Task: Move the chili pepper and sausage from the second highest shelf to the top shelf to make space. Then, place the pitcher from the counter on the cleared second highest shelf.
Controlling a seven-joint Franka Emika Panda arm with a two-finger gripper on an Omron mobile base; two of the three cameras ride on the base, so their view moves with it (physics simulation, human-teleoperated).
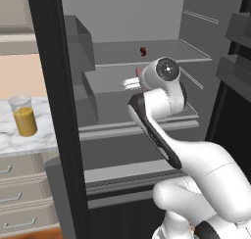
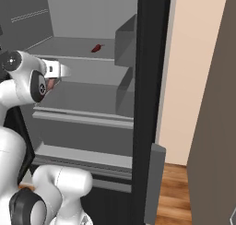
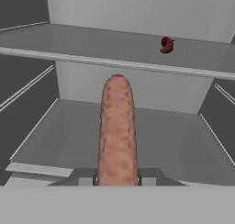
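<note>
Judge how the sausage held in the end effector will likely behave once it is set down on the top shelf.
The sausage sticks straight out from the end effector without sagging, so it is probably fairly stiff. Its round, link shape suggests it may roll on the flat top shelf. Being small, it is likely light.

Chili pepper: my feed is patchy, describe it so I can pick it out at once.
Look into the open grey fridge and find the top shelf, the uppermost flat grey panel with a pale front edge. Lying on it is the chili pepper, a tiny dark red curved thing. The longer, straight pinkish-orange sausage is lower down, clamped in the gripper.
</note>
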